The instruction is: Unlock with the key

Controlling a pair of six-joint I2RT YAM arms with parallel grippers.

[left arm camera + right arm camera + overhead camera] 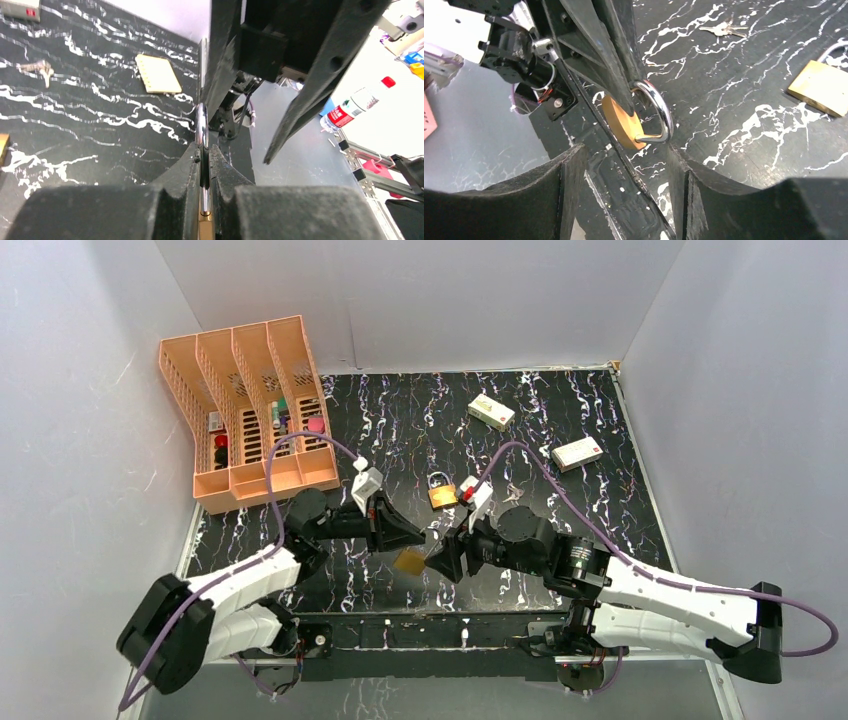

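Silver key [724, 30], tiny, flat on the counter [749, 90], well apart from the padlock [621, 125]. Looks light, stiff, slippery; wants pinching across its head. Left fingers [187, 167] clamped on that padlock's shackle; right fingers [734, 200] wide apart, empty.

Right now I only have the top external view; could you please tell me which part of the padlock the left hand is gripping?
Observer: The left hand is shut on the steel shackle of the held padlock, not on its brass body.
Operator: Thank you. Is the right hand holding anything?
Observer: No. The right hand is open and empty, with the held padlock just ahead of its fingers.
Operator: And where is the key?
Observer: The key lies flat on the table, apart from the second padlock, and neither hand touches it.
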